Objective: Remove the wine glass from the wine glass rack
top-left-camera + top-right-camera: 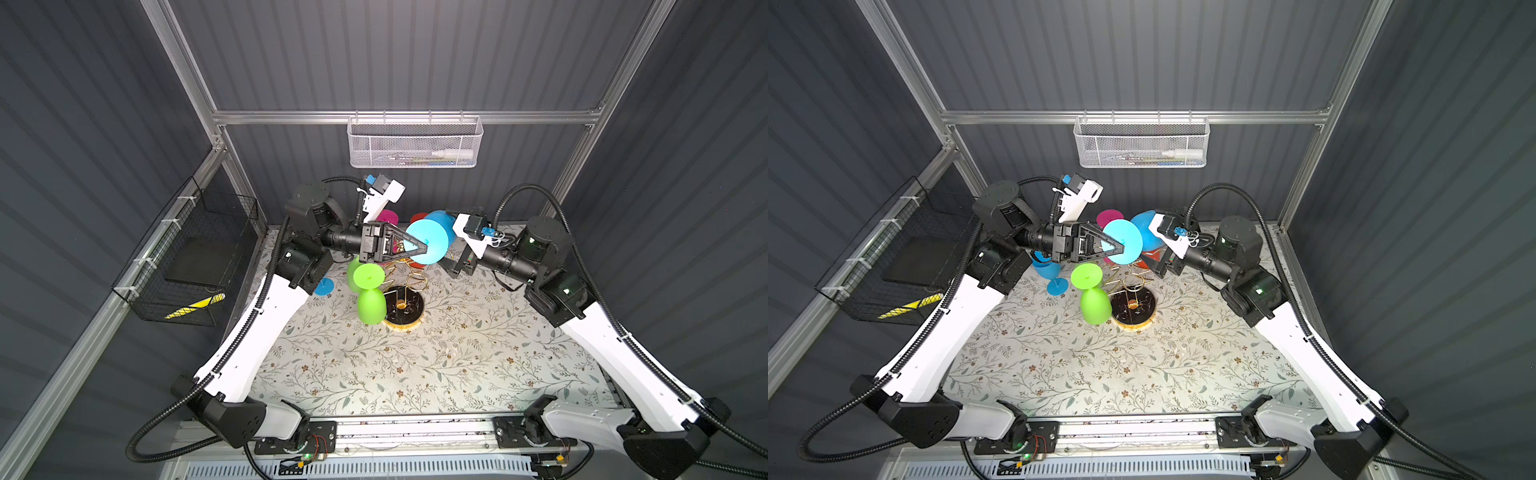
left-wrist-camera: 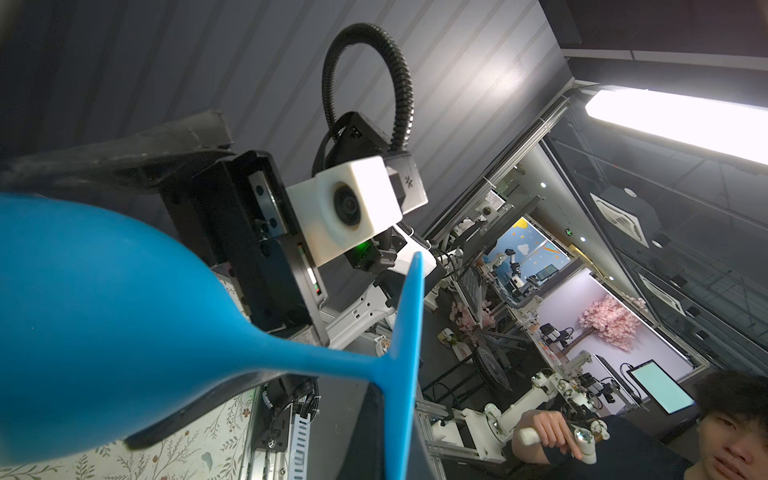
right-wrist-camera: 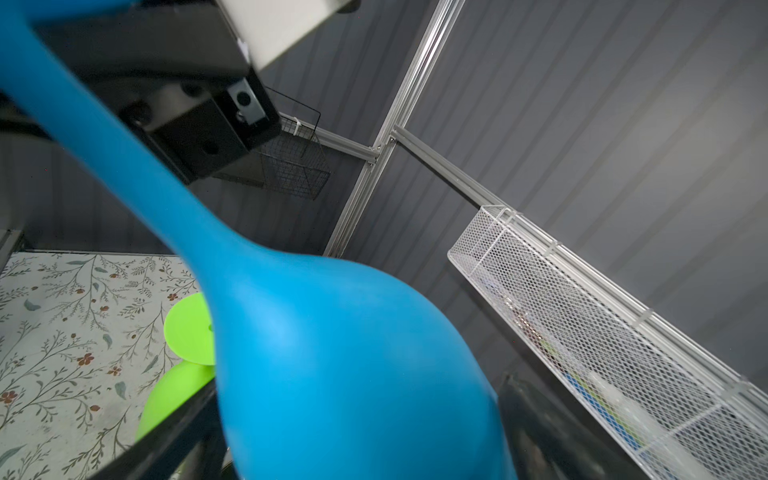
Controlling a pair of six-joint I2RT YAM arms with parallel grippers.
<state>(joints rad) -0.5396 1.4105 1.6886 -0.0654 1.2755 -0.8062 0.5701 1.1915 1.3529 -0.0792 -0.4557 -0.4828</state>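
Observation:
A blue wine glass (image 1: 437, 251) (image 1: 1130, 254) is held sideways in the air above the wine glass rack (image 1: 405, 309) (image 1: 1133, 311), a gold wire stand on a black round base. My left gripper (image 1: 422, 246) (image 1: 1121, 248) (image 2: 399, 436) is shut on the glass's flat foot, next to the stem. The bowl (image 2: 104, 311) (image 3: 332, 353) lies between the spread fingers of my right gripper (image 3: 357, 395), which stands open around it. A green glass (image 1: 369, 301) (image 1: 1094, 303) hangs upside down on the rack.
Magenta (image 1: 388, 216) and red (image 1: 417, 217) glasses sit at the rack's far side. Another blue glass (image 1: 1052, 274) is low under the left arm. A white mesh basket (image 1: 415, 145) hangs on the back wall, a black wire basket (image 1: 187, 257) on the left wall. A floral cloth (image 1: 415, 365) covers the table.

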